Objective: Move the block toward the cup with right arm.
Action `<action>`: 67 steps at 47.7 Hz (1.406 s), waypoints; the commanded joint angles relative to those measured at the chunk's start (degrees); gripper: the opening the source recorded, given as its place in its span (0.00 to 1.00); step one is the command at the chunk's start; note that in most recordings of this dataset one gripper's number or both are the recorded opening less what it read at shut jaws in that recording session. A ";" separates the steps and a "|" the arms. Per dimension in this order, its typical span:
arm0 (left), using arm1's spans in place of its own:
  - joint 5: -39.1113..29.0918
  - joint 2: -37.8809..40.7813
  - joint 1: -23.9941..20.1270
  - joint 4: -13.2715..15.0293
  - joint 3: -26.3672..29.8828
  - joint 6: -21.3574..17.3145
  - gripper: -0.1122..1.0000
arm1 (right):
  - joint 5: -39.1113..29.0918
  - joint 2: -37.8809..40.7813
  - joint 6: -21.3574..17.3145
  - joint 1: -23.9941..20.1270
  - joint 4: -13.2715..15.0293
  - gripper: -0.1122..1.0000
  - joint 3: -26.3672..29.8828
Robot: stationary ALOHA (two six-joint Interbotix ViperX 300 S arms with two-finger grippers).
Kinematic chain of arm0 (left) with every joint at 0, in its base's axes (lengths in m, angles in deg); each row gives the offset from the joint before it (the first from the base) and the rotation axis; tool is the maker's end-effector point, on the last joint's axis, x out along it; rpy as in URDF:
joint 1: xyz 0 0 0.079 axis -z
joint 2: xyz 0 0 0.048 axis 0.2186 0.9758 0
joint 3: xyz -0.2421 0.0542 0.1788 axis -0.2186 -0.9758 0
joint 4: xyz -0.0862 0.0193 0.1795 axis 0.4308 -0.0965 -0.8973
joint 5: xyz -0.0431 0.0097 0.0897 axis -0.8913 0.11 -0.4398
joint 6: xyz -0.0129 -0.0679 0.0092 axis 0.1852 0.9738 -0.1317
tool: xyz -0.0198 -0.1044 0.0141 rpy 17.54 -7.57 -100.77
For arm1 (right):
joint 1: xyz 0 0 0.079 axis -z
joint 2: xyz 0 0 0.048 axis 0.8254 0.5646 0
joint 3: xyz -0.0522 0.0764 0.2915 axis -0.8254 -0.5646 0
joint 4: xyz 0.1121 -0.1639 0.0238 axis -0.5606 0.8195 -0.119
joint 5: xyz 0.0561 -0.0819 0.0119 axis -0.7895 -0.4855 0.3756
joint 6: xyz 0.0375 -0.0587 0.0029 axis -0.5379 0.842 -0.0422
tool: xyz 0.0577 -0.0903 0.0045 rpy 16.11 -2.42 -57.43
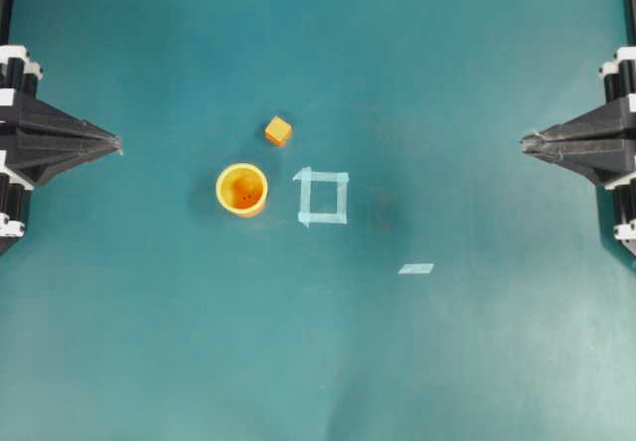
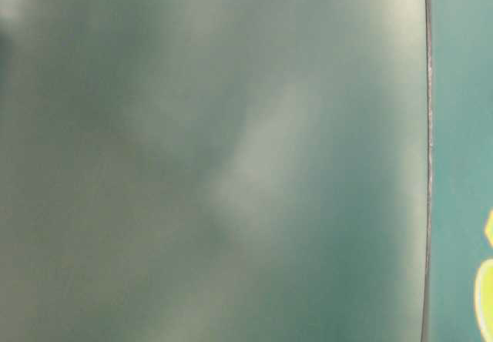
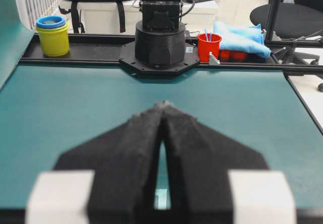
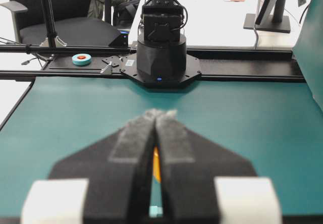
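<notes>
So both arms sat parked at the frame edges in the overhead view. Left gripper (image 1: pixel 117 144) at mid-left edge, fingers pressed together to a point, nothing between them; the left wrist view showed the same, black pads (image 3: pixel 144 133) meeting at the tips w/ only a thin slit lower down. Right gripper (image 1: pixel 524 143) at mid-right edge, also closed to a point, holding nothing; the right wrist cam showed its pads (image 4: pixel 169 133) touching at the tips.

Block (image 1: pixel 278 130) sat on the teal table (image 1: pixel 477 362) just left of centre, slightly above and to the right of the cup (image 1: pixel 241 189), near but not touching it. Cup upright, opening up. Tape square (image 1: pixel 323 197) lay just right of the cup, apart from it and from the block. A small tape strip (image 1: pixel 416 268) lay lower right of the square.

Both grippers were well apart from block and cup. Table-level view was mostly blur; only a yellow sliver at its lower right edge, can't tell what.
</notes>
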State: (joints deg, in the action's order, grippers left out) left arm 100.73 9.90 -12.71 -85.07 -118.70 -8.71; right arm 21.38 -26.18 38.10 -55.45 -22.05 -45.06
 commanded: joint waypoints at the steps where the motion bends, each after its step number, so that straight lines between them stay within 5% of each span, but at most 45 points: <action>1: -0.70 0.70 0.00 -0.09 1.67 0.35 0.10 | 0.09 0.62 -0.26 0.18 -0.26 0.10 0.88; 22: -0.88 0.70 0.00 -0.09 1.85 0.44 0.10 | -18.28 8.88 -0.35 1.23 -0.26 0.10 10.90; 67: -1.23 0.70 0.00 -0.09 1.85 0.44 0.10 | -18.54 28.21 -0.18 1.41 0.09 0.13 25.40</action>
State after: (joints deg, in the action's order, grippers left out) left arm 99.33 10.07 -12.71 -85.07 -118.52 -8.36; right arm 2.57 1.50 37.93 -54.13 -21.96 -21.86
